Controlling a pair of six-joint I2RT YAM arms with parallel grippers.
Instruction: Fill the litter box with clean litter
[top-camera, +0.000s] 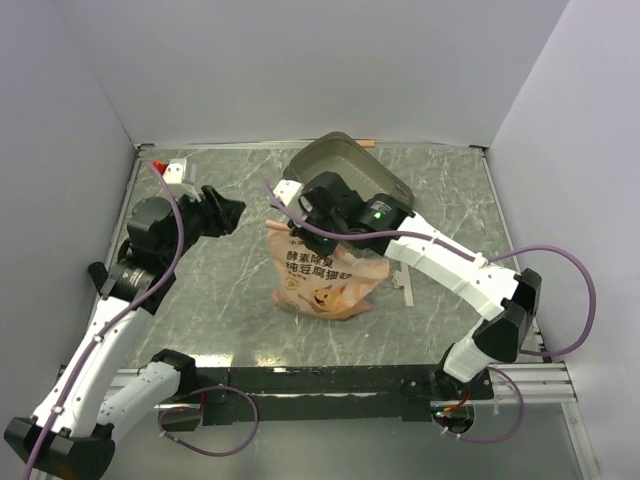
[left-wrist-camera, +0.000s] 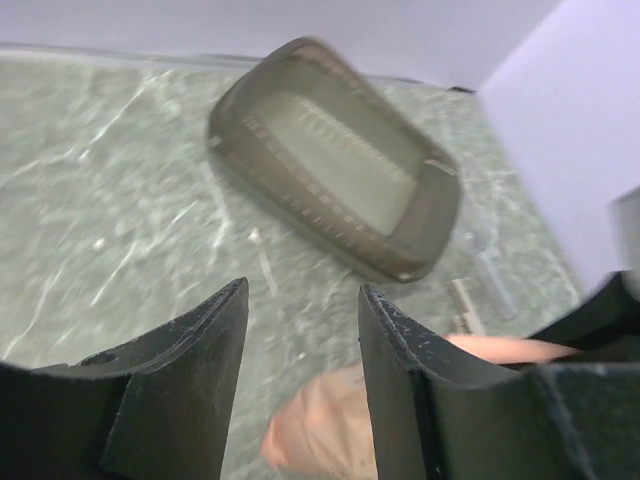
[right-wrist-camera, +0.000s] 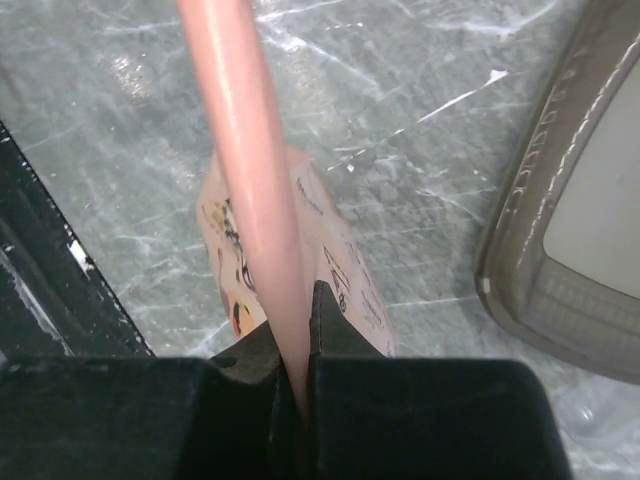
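At table's middle: bag gripped, pour not begun

Left gripper (top-camera: 228, 213) hangs beside the bag (top-camera: 325, 280), jaws apart and empty. Right gripper (right-wrist-camera: 298, 300) is clamped on the bag's top edge. Behind it lies the box (top-camera: 340, 160), with no litter visible inside. The step looks like securing the bag; next it likely needs lifting and tipping, mouth over the box.

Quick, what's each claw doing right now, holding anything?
Left claw: open, holding nothing.
Right claw: closed on the orange-pink bag, at its top edge.
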